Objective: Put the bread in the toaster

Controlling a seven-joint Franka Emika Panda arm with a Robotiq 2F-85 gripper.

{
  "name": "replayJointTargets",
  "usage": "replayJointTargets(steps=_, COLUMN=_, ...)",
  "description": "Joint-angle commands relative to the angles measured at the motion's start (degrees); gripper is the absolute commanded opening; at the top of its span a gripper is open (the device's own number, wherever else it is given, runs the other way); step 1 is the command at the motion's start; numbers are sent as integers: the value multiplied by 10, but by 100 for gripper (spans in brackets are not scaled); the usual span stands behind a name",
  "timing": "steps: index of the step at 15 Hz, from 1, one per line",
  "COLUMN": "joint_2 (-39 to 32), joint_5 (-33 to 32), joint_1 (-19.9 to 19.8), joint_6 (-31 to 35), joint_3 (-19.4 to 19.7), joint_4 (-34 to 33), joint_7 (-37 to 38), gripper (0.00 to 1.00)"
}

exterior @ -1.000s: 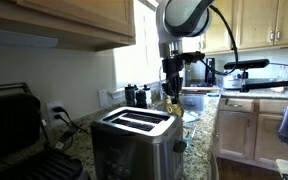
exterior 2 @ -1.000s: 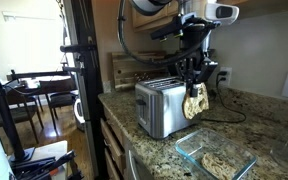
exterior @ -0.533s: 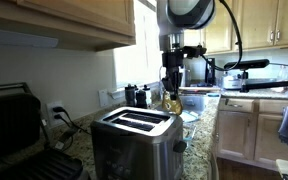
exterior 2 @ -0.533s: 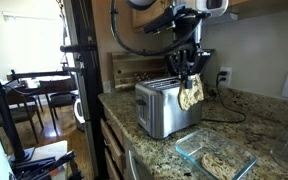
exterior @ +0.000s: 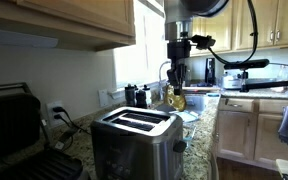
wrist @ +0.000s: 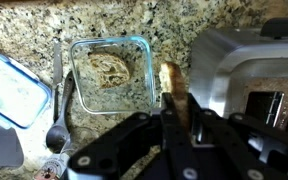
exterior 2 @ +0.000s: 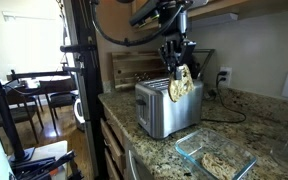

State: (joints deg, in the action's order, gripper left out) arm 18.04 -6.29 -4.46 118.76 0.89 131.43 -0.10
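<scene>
My gripper (exterior 2: pixel 177 66) is shut on the bread (exterior 2: pixel 180 84), a golden-tan slice that hangs below the fingers. It is held in the air just beside the near end of the toaster (exterior 2: pixel 160 107), a brushed-steel box with two long slots. In an exterior view the bread (exterior: pixel 176 99) hangs behind the toaster (exterior: pixel 136 140), under the gripper (exterior: pixel 175 82). In the wrist view the bread (wrist: pixel 172 82) sticks out between the fingers (wrist: pixel 175 112), with the toaster (wrist: pixel 246 72) to its right.
A glass container (exterior 2: pixel 216 159) holding another slice sits on the granite counter (exterior 2: pixel 246 122), also in the wrist view (wrist: pixel 109 70). A blue lid (wrist: pixel 14 88) and a spoon (wrist: pixel 54 125) lie beside it. A black grill press (exterior: pixel 19 135) stands near the toaster. Cabinets (exterior: pixel 74 22) hang overhead.
The gripper has carried the bread up and sideways, still beside the toaster's end. The arm has swung with it.
</scene>
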Motion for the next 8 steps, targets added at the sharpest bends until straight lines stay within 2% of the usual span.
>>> replayJointTargets(steps=1, joint_2=83, joint_5=-10, joint_1=14, joint_6=-1, joint_3=-15, joint_4=60, joint_7=21, gripper=6)
replayJointTargets(steps=8, joint_2=194, joint_5=-2, joint_1=48, joint_6=-33, joint_3=-67, joint_4=113, joint_7=51, gripper=6)
